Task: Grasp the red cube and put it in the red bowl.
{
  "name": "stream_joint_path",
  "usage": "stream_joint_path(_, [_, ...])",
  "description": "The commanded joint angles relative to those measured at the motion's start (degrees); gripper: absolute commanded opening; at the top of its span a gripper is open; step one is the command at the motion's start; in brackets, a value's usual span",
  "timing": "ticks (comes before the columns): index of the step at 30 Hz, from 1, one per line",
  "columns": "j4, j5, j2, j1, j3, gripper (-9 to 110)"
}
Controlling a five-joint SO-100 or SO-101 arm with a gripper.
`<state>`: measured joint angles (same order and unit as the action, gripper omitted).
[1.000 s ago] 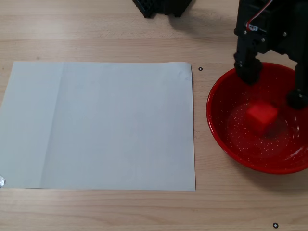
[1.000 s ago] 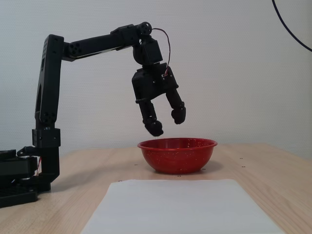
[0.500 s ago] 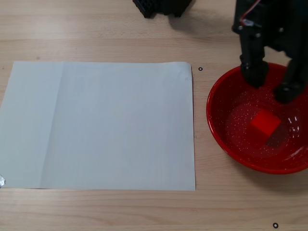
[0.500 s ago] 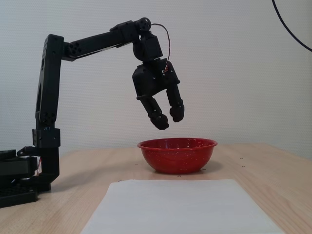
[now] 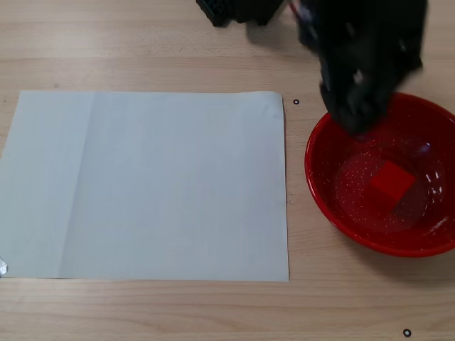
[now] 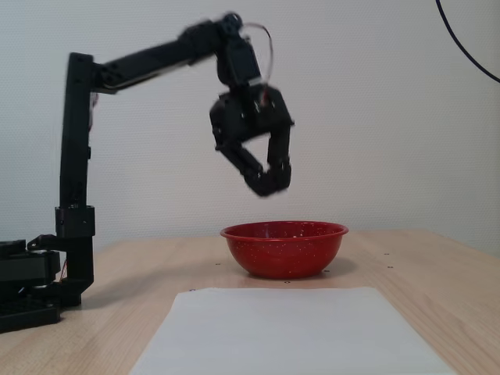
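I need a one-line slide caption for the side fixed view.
End effector raised above the red bowl, behind a white paper sheet.

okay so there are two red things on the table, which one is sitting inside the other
The red cube: small and sharp-edged, it lies on the floor of the red bowl, which is round, speckled and far wider.

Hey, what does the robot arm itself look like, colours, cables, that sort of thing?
The arm is all black, built from blocky segments on a slim upright column. A thin pale cable loops over the wrist, with a small red spot on the gripper body. The gripper has two black fingers. It is motion-blurred, so no markings can be read.
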<state>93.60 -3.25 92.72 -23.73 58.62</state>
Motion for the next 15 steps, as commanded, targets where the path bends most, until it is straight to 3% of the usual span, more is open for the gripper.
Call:
stream_joint_path(1, [-0.1, -1.1, 11.2, 1.9, 0.0, 0])
stream_joint_path(15, [-21.7, -1.1, 40.2, 15.8, 43.4, 0])
